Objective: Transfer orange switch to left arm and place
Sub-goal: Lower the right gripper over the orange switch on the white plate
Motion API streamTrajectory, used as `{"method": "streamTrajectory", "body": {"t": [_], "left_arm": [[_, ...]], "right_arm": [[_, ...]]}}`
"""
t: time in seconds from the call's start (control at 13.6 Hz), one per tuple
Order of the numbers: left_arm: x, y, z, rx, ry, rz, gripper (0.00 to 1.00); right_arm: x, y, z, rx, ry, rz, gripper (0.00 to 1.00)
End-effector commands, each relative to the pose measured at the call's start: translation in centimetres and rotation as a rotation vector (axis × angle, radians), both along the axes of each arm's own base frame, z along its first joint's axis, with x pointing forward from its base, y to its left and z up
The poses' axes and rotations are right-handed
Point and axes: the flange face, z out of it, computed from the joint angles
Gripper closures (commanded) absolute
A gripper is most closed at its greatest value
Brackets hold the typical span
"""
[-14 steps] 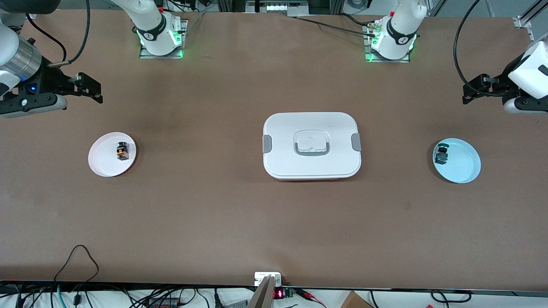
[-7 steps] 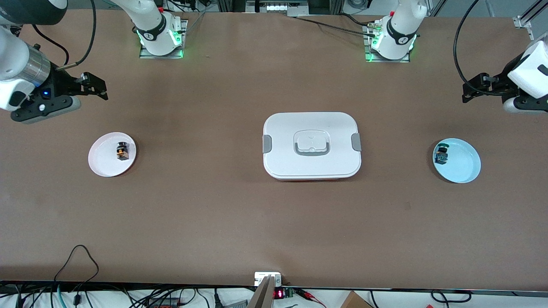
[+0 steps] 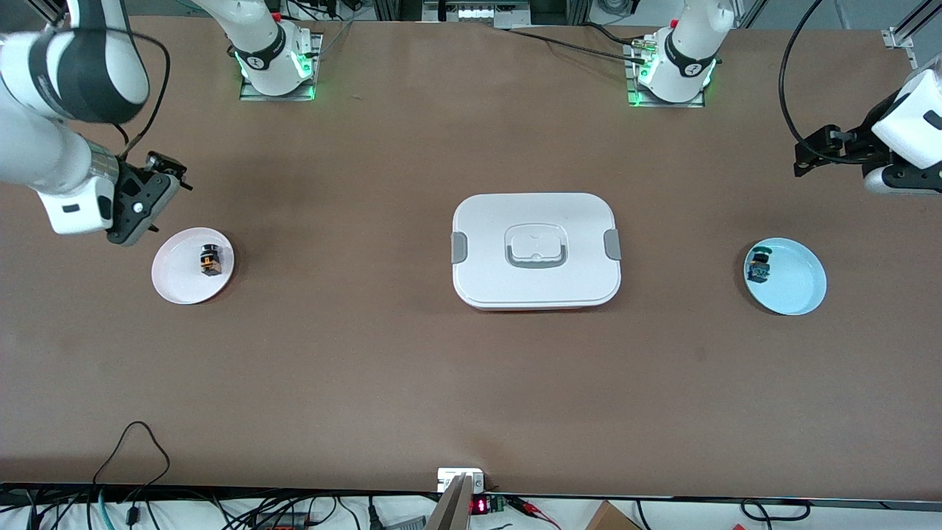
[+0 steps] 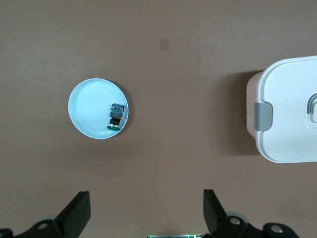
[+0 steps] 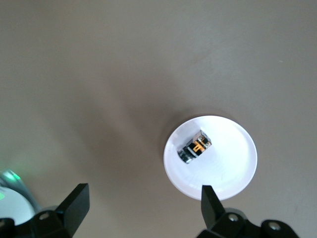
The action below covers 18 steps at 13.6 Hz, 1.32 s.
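Observation:
The orange switch (image 3: 210, 261) lies on a white plate (image 3: 176, 283) toward the right arm's end of the table; it also shows in the right wrist view (image 5: 195, 147) on that plate (image 5: 228, 173). My right gripper (image 3: 165, 171) is open and empty, up in the air over bare table just beside the plate. The white lidded box (image 3: 536, 250) stands mid-table; its end shows in the left wrist view (image 4: 287, 114). My left gripper (image 3: 809, 154) is open and empty, and that arm waits over the left arm's end of the table.
A light blue plate (image 3: 795, 287) with a teal-green switch (image 3: 758, 266) lies toward the left arm's end; both show in the left wrist view, plate (image 4: 89, 106) and switch (image 4: 116, 115). Cables run along the table edge nearest the camera.
My right arm has swung in toward the white plate and turned its gripper downward. The left arm, the box and both switches have not moved.

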Motion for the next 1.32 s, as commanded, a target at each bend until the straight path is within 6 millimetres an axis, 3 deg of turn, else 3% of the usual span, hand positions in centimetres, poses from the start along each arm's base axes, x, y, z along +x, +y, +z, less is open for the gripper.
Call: {"method": "streamTrajectory", "body": {"t": [0.0, 0.22, 0.51, 0.96, 1.25], "left_arm": [[0.1, -0.2, 0.6, 0.005, 0.003, 0.006, 0.0], [0.1, -0.3, 0.6, 0.005, 0.003, 0.004, 0.0], [0.1, -0.2, 0.6, 0.005, 0.005, 0.006, 0.0], [0.1, -0.2, 0.6, 0.005, 0.005, 0.006, 0.0], [0.1, -0.2, 0.6, 0.005, 0.005, 0.006, 0.0]], "right_arm": [[-0.9, -2.1, -4.9, 0.028, -0.02, 0.183, 0.0], [-1.9, -4.0, -10.3, 0.052, -0.024, 0.35, 0.0], [-1.8, -4.1, -14.2, 0.055, -0.045, 0.482, 0.0], [-0.7, -4.2, -17.7, 0.046, -0.103, 0.708, 0.0], [-0.6, -3.9, -18.9, 0.047, -0.108, 0.79, 0.0]]}}
